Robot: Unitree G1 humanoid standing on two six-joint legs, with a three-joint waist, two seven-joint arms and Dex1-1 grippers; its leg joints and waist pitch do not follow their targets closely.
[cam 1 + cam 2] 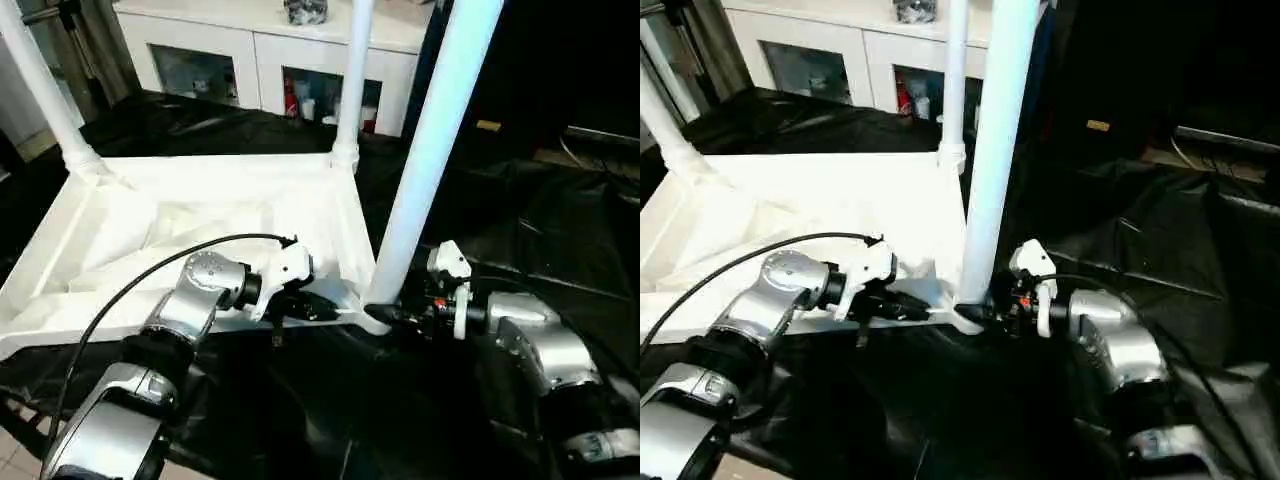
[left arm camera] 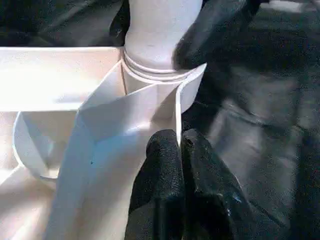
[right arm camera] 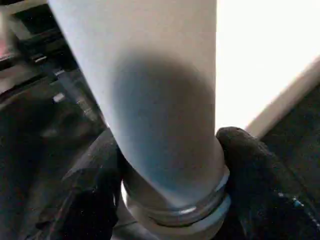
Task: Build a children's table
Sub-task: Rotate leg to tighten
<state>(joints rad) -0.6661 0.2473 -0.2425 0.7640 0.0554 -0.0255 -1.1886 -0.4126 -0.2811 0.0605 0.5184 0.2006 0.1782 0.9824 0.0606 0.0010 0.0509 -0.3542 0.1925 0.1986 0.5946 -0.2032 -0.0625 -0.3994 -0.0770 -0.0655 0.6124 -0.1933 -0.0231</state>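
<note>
The children's table top [image 1: 200,210] lies upside down on black sheeting, ribbed underside up. Two white tube legs stand in its far corner sockets [image 1: 40,85] [image 1: 352,80]. A third leg [image 1: 430,150] rises, slightly tilted, from the near right corner socket [image 1: 372,322]. My right gripper [image 1: 397,314] is closed around the base of this leg, one finger [image 3: 95,190] on each side just above the collar. My left gripper [image 1: 322,310] is shut on the thin upright wall of the table top [image 2: 150,100] right beside that socket, its fingertips [image 2: 165,155] pinching the edge.
A white cabinet [image 1: 260,50] with glass doors stands behind the table. Crumpled black sheeting [image 1: 520,220] covers the floor all around. A black cable [image 1: 150,270] loops over my left forearm. Dark equipment sits at the back right.
</note>
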